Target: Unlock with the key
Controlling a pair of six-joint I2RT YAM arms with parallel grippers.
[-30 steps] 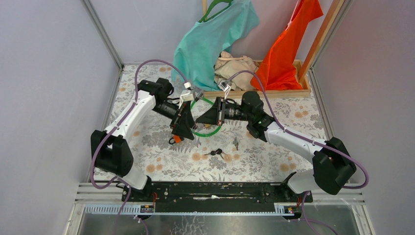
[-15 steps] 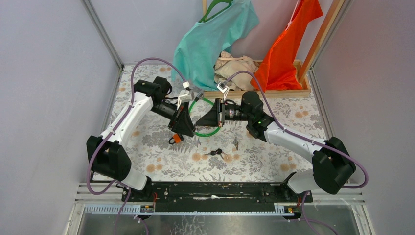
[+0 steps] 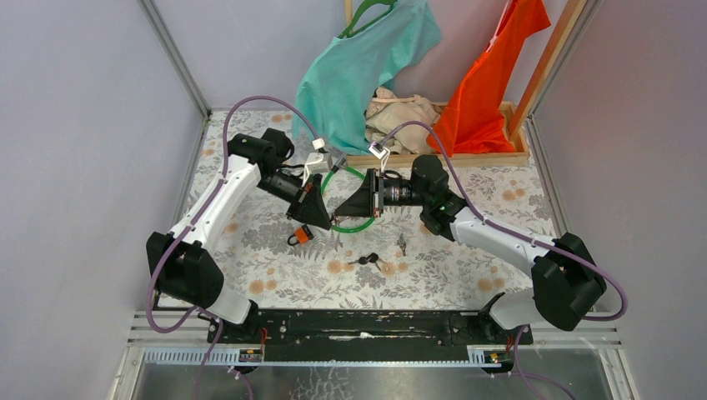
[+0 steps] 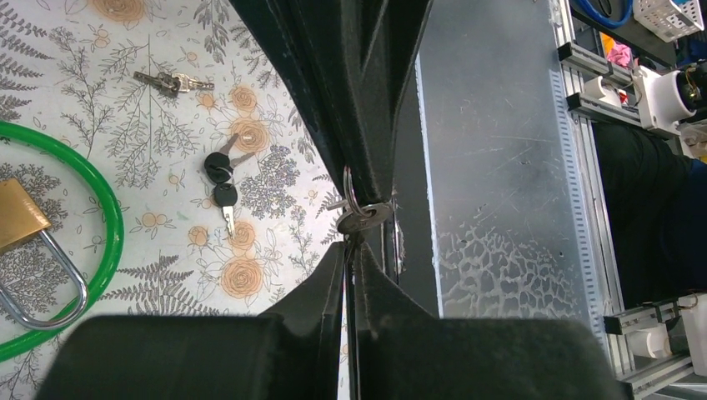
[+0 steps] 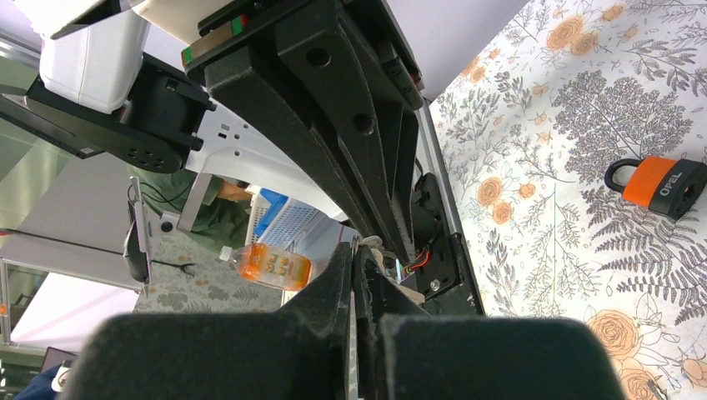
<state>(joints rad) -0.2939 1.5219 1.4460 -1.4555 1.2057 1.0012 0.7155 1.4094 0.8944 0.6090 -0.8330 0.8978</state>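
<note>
Two gripper tips meet nose to nose above the middle of the floral table (image 3: 467, 275), and the key (image 4: 364, 218) sits right at that meeting point. In the left wrist view the left gripper (image 4: 348, 248) rises from the bottom edge with its fingers drawn together to a thin slit. The key's round head and its split ring show just above the tips, and the blade disappears between the fingers, so the key is pinched there.

The right gripper (image 5: 354, 252) enters the same frame from the top, its fingers also pressed together. The upper arc of the ring vanishes at its tips, and whether it grips the ring or only touches it cannot be made out. Its own wrist view adds little: the left gripper's black body fills the centre, and only a pale sliver shows near the tips. From overhead the two black grippers cover the key completely.

A brass padlock (image 4: 18, 218) lies at the left edge of the left wrist frame, its body cut off by the border and its silver shackle curving below. A green cable (image 4: 104, 250) arcs just beside it; whether the shackle passes around the cable is unclear. Overhead, the grippers hide this padlock and part of the cable loop.

Loose on the table are a pair of black-headed keys (image 4: 221, 179), a small bunch of silver keys (image 4: 171, 81) in the upper left of that frame, and an orange padlock (image 5: 659, 187) lying on its side.
</note>
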